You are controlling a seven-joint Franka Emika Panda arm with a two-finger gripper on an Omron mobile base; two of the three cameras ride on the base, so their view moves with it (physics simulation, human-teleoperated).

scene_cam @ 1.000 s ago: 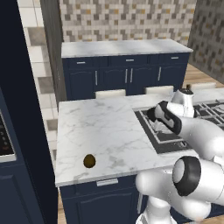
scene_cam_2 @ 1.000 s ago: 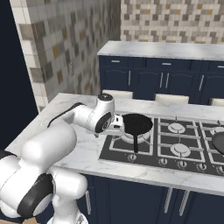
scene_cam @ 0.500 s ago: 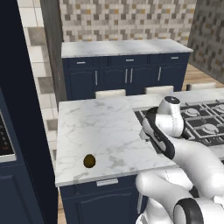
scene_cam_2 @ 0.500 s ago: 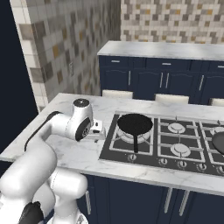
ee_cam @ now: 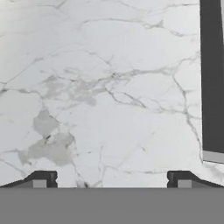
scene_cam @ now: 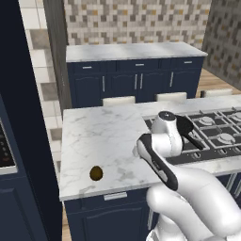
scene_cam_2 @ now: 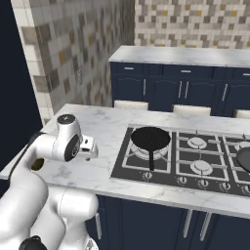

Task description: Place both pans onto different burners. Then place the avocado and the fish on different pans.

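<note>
The avocado is lying alone near the front left corner of the marble counter, as the arm is swinging leftward off the cooktop toward it. A second ago the hand was hanging over the near pan; now it is passing over bare marble between fruit and stove, its fingers spread wide and carrying nothing. That pan is sitting on the left burner, handle pointing toward the counter's front edge, while a second dark pan is showing at the far right of the cooktop. With the pans apparently placed, the robot is likely turning to fetch the avocado. No fish can be made out.
</note>
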